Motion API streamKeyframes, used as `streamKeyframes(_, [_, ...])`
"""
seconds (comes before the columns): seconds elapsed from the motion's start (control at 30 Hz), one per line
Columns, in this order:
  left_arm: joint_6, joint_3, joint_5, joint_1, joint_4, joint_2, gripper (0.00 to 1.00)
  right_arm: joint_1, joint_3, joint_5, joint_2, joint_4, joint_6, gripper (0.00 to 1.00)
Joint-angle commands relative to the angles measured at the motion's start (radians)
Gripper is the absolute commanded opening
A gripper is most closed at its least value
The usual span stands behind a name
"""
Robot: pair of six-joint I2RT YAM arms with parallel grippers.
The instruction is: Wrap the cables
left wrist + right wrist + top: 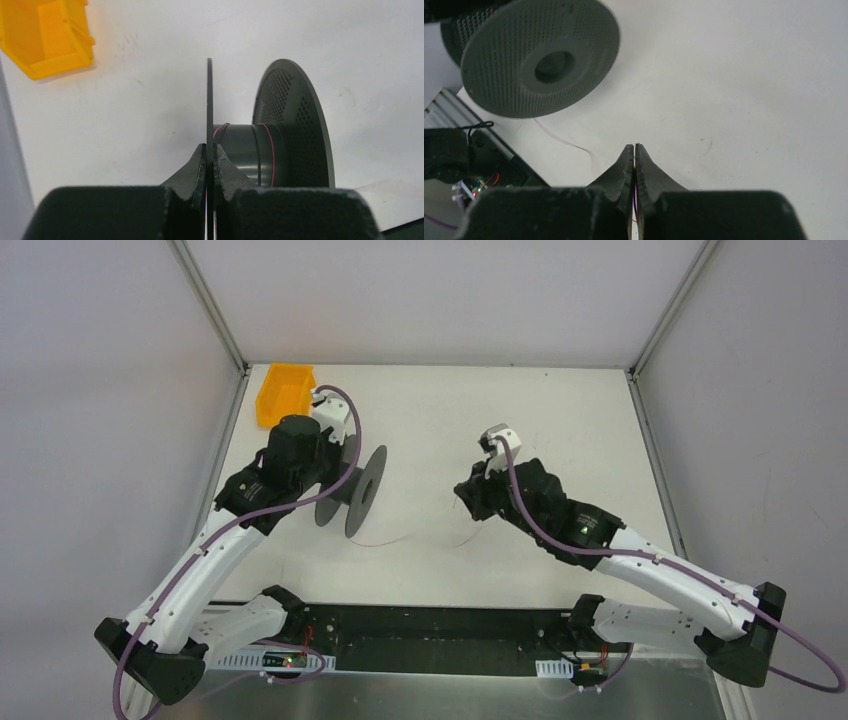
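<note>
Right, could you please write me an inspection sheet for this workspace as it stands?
Surface: white table, faint scuffs.
Job's things: dark spool, its axle level; thin red wire with a few turns on the hub, the rest hanging loose in the air towards the right arm.
Clutter: yellow bin at the far left corner, looks empty.
Grippers: left gripper shut on one spool flange; right gripper shut, cannot tell whether it pinches the wire.
Cables: mauve arm cables run along both arms.
Surroundings: white walls, metal corner posts.
</note>
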Motion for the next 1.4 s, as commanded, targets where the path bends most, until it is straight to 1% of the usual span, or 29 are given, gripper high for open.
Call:
streamKeyframes(0.0, [0.11,-0.005,0.051,-0.012,-0.097,-0.001,0.0,-0.105,0.085,-0.045,-0.028,-0.102,0.019,0.02])
streamKeyframes(0.13, [0.123,0.001,0.068,-0.022,-0.122,0.02,0.0,-0.142,0.106,-0.132,-0.007,-0.121,0.04,0.0])
streamKeyframes(0.23, [0.119,0.006,0.075,-0.028,-0.122,0.037,0.0,-0.145,0.085,-0.166,0.0,-0.065,0.048,0.0])
streamKeyframes(0.33, [0.113,0.012,0.059,-0.028,-0.123,0.046,0.0,-0.147,0.051,-0.14,0.011,-0.031,0.053,0.0])
streamKeyframes(0.4, [0.108,0.015,0.022,-0.028,-0.121,0.044,0.0,-0.15,0.034,-0.121,-0.003,0.002,0.065,0.0])
streamKeyframes(0.47, [0.087,0.017,-0.026,-0.029,-0.12,0.039,0.0,-0.156,0.064,-0.173,-0.009,-0.003,0.068,0.0])
streamKeyframes(0.53, [0.053,0.035,0.003,-0.018,-0.114,0.034,0.0,-0.157,0.101,-0.271,-0.001,-0.037,0.047,0.0])
streamKeyframes(0.57, [0.041,0.05,0.036,-0.005,-0.113,0.033,0.0,-0.156,0.104,-0.307,0.0,-0.053,0.038,0.0])
streamKeyframes(0.6, [-0.006,0.069,0.072,0.016,-0.117,0.034,0.0,-0.156,0.089,-0.316,-0.007,-0.053,0.035,0.0])
streamKeyframes(0.7, [-0.094,0.126,0.144,0.099,-0.128,0.038,0.0,-0.155,-0.041,-0.298,-0.085,0.007,0.044,0.0])
streamKeyframes(0.8, [-0.161,0.185,0.235,0.221,-0.128,0.04,0.0,-0.155,-0.165,-0.32,-0.176,0.059,0.044,0.0])
streamKeyframes(0.9, [-0.227,0.247,0.305,0.308,-0.127,0.061,0.0,-0.15,-0.213,-0.387,-0.238,0.056,0.044,0.0])
streamKeyframes(1.0, [-0.321,0.282,0.356,0.368,-0.102,0.089,0.0,-0.114,-0.222,-0.429,-0.276,0.047,0.025,0.0])
streamKeyframes(1.07, [-0.369,0.277,0.374,0.382,-0.064,0.098,0.0,-0.064,-0.224,-0.455,-0.286,0.049,-0.002,0.0])
streamKeyframes(1.13, [-0.403,0.261,0.356,0.386,-0.034,0.103,0.0,0.011,-0.225,-0.487,-0.283,0.05,-0.035,0.0])
streamKeyframes(1.27, [-0.459,0.223,0.301,0.404,0.007,0.107,0.0,0.108,-0.218,-0.559,-0.267,0.041,-0.051,0.0])
streamKeyframes(1.37, [-0.456,0.207,0.23,0.419,0.009,0.107,0.0,0.169,-0.218,-0.566,-0.272,0.051,-0.051,0.0])
